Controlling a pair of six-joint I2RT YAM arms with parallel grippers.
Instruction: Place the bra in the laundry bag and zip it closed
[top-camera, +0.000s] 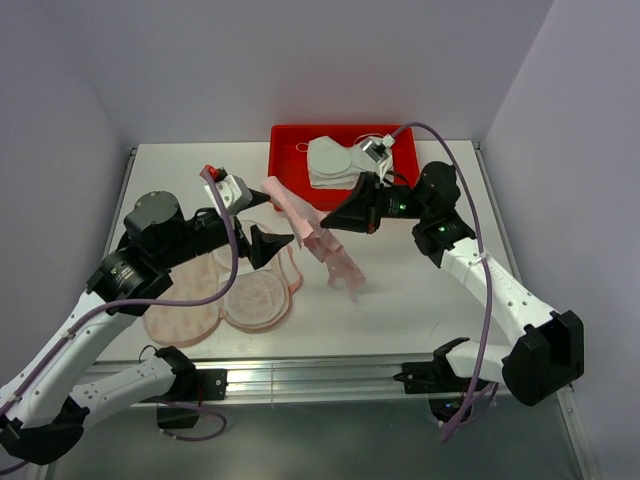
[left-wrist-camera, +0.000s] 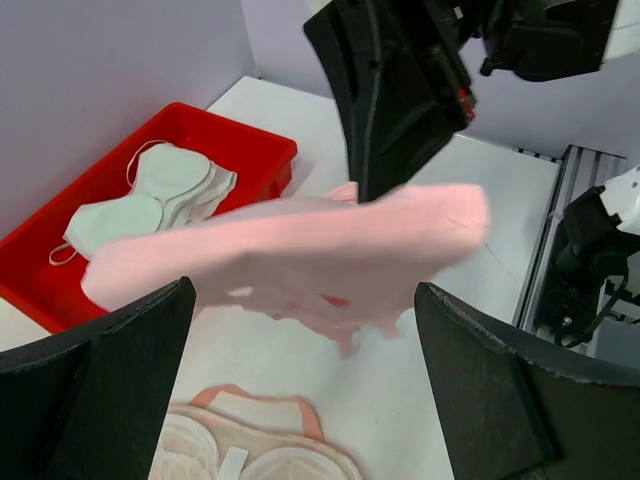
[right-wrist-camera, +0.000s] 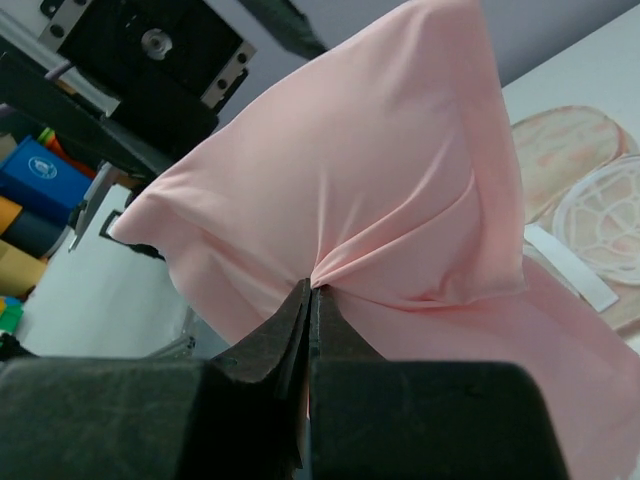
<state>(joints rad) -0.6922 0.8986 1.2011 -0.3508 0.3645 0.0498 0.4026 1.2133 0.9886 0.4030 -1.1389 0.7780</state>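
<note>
Enclosing white table (top-camera: 400, 310), lilac walls (top-camera: 300, 60)

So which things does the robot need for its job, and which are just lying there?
Needed for the job:
- pink bra, pinched in the right gripper
- laundry bag, lying open on the table
- left gripper, open high above the bag

Just lying about:
- red tray
- white bras piled in it

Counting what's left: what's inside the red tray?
A pile of pale bras lies in the red tray. The top one covers the rest, and the right arm hides part of the tray.
</note>
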